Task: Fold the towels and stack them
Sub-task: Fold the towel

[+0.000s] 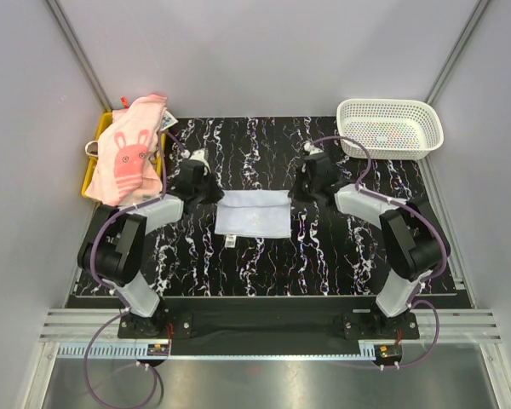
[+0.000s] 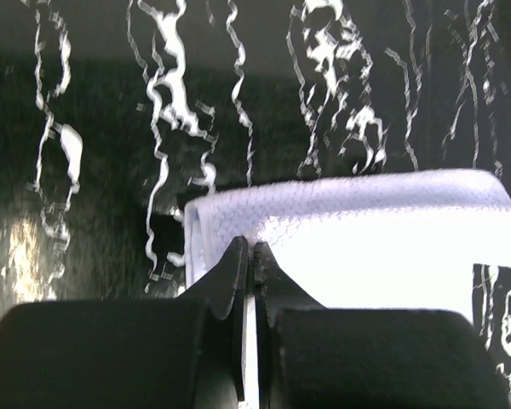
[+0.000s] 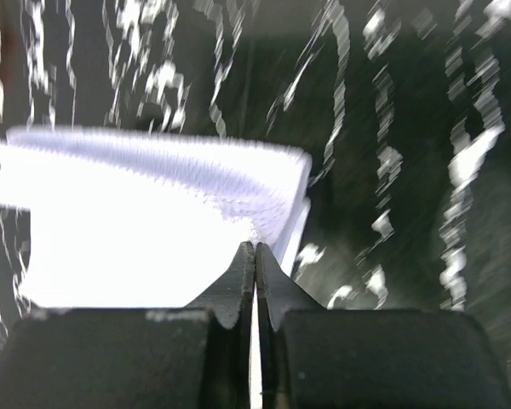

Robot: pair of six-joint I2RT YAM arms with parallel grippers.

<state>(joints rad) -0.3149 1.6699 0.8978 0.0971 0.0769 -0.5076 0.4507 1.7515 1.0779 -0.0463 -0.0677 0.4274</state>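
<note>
**Pale towel pinched at both far corners; fold in hand**

At the middle of the black marbled table (image 1: 324,256), a pale blue-white towel (image 1: 254,215) is laid flat, and a doubled edge is seen in the wrist views. Its far left corner is clamped by the left gripper (image 2: 249,249), fingers pressed together on the cloth. The far right corner is clamped likewise by the right gripper (image 3: 254,249). A fold is judged to be under way: both corners would need to be lifted together and carried level toward the near edge. Farther back, pink towels (image 1: 129,155) are heaped on a yellow tray (image 1: 89,181) at left, and a white basket (image 1: 390,128) is set at right.
</note>
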